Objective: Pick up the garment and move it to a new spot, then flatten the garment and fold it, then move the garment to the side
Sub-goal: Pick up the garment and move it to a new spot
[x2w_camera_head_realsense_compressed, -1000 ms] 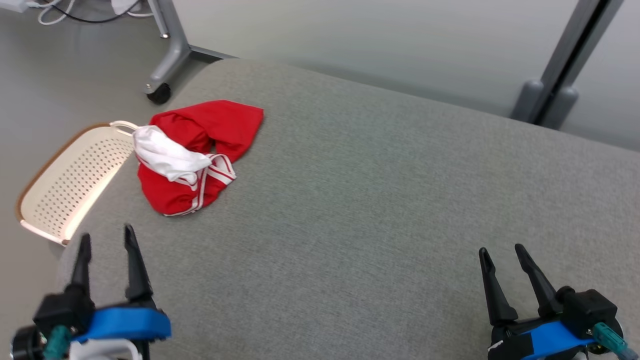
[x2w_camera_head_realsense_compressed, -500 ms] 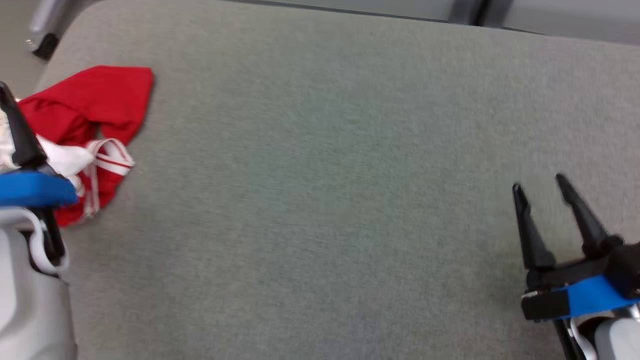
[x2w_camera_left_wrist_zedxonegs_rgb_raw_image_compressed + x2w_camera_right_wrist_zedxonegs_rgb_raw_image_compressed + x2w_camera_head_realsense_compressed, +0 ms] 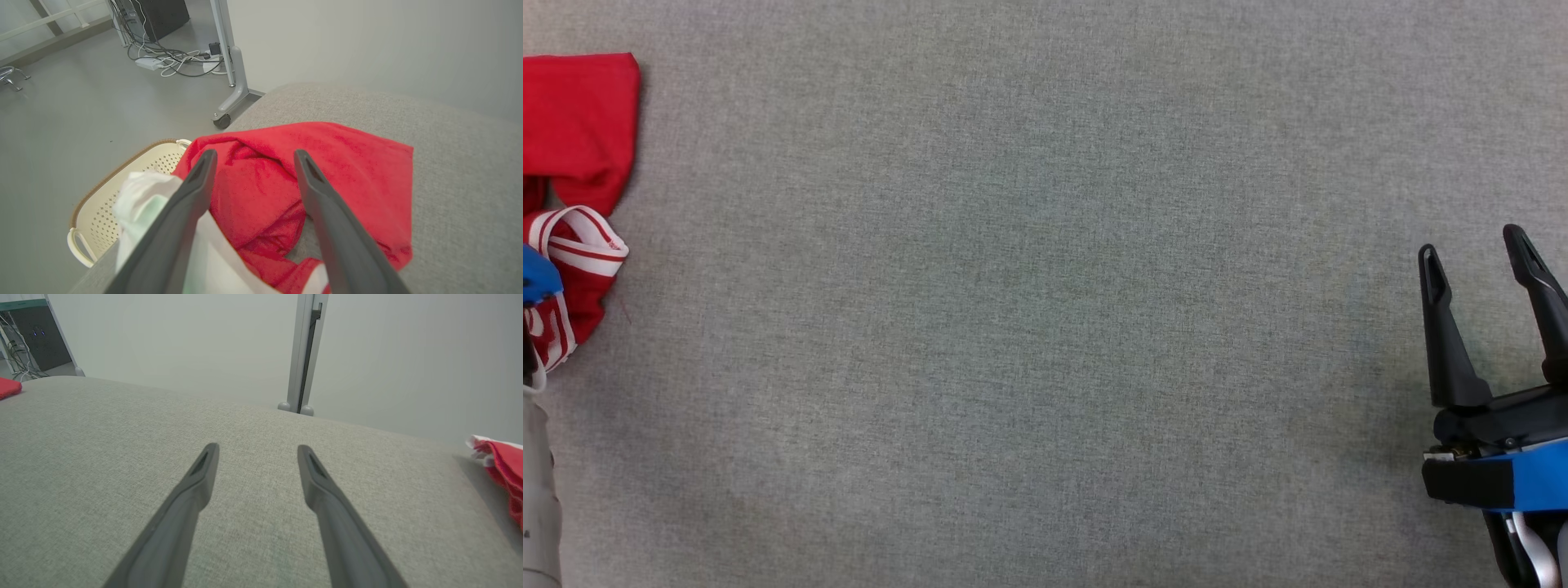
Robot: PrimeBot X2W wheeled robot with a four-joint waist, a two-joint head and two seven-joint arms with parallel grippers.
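- Nearest to us in the left wrist view, the left gripper (image 3: 254,154) had its two long dark fingers spread wide, with nothing pinched between them.
- Those fingers framed the crumpled red garment with white striped trim (image 3: 347,163). We could not tell whether the tips touched the cloth or hung just above it.
- A bunched white part of the cloth (image 3: 139,192) lay under the left finger, and red folds filled the gap between the two.
- In the head view the right gripper (image 3: 1472,242) sat at the far right, jaws likewise spread and empty, over bare grey woven fabric surface (image 3: 1045,327) and well apart from the garment.
- The garment lay at the left edge of that surface, heaped and unfolded, with its striped band curled up.
- Just beyond that edge, lower down, stood a cream perforated plastic basket with a brown rim (image 3: 96,222).
- Farther off we saw a grey metal leg on a castor (image 3: 233,98) and a tangle of cables on the floor (image 3: 175,61).
- We judged the first step, the pick-up, to be in hand, with nothing lifted yet.
- The next move called for sinking the left fingers into a thick red fold, closing firmly, and carrying the heap toward the open middle of the surface.
- Catching only the white part risked dragging the heap rather than lifting it.
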